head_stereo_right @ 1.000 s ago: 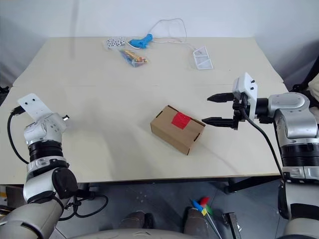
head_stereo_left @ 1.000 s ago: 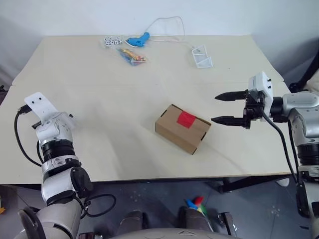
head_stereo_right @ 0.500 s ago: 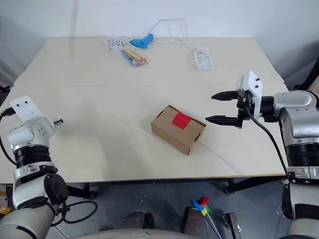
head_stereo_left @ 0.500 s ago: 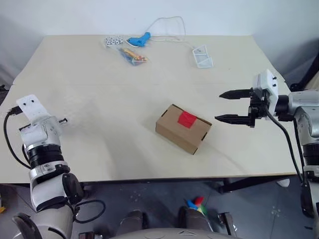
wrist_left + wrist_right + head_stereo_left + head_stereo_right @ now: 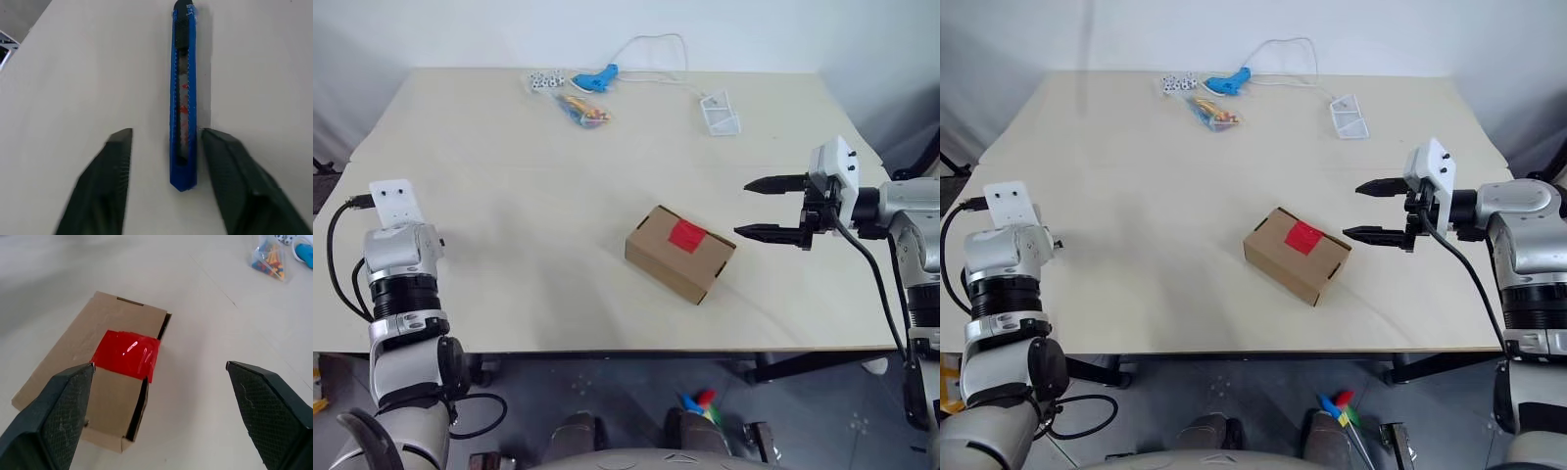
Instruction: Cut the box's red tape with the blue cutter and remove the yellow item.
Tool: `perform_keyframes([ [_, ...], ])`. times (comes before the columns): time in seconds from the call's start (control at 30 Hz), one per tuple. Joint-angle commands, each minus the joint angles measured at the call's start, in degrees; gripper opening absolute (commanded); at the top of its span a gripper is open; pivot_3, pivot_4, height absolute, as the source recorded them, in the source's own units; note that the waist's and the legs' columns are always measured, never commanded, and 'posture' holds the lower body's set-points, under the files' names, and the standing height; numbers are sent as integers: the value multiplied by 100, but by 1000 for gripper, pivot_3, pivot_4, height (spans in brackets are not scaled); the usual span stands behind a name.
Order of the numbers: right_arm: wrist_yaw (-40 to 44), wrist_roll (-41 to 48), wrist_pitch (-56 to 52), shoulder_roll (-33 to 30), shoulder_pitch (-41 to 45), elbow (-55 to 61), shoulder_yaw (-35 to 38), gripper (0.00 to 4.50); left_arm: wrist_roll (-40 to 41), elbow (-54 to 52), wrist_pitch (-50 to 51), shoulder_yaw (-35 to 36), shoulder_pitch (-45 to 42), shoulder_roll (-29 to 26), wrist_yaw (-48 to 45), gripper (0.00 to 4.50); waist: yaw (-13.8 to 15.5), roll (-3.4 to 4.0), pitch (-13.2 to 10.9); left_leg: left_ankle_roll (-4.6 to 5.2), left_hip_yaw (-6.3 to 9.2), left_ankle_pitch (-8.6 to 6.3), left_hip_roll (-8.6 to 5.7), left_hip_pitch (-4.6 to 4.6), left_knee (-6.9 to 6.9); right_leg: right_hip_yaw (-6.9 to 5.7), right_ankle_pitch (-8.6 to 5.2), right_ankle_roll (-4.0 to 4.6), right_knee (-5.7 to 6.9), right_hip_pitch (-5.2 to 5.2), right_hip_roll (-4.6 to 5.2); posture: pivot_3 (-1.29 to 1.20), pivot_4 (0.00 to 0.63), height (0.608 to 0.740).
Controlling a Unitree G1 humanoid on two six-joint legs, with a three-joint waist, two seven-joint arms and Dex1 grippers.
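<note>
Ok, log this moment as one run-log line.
left end effector: open, astride blue cutter lying on table | right end effector: open, beside box | red tape: uncut

Along the far edge of the beige table: a few small dice, just beside them a light-blue corded tool with its white cord looping off toward the right. Slightly nearer than the tool, a clear packet of colourful sticks; further right, a small white wire basket lying tilted. Under the near edge, on the grey floor, some colourful bits, too small to tell.
</note>
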State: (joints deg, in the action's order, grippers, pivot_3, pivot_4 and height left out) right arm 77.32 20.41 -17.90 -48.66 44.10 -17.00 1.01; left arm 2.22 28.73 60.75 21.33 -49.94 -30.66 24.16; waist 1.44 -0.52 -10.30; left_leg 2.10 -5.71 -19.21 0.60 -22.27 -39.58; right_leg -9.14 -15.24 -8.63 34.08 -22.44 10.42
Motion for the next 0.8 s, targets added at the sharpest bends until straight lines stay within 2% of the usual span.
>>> perform_keyframes([
  [0.03, -14, 125, -34, -103, -18, 264, 227, 4500, -77, -83, 72, 93, 95, 38, -9, 2878, 2, 0, 0, 0, 0, 0, -1, 0, 0, 0, 0, 0, 0, 0, 0, 0, 150, 740],
  [0.43, 13, 107, -58, -134, 43, 222, 193, 4500, 264, -116, -1226, 827, 714, 89, -380, 2878, -32, 2, 1, -3, -2, 2, 4, 3, 0, 2, 0, 0, 2, -1, -1, 0, 150, 740],
  [0.8, 46, 68, -39, -126, 143, 161, 151, 4500, 493, 32, -1717, 921, 1071, 197, -796, 2878, -17, 9, 5, -3, -3, 2, 4, 4, -2, 2, 0, 1, 4, -1, 0, 0, 150, 740],
])
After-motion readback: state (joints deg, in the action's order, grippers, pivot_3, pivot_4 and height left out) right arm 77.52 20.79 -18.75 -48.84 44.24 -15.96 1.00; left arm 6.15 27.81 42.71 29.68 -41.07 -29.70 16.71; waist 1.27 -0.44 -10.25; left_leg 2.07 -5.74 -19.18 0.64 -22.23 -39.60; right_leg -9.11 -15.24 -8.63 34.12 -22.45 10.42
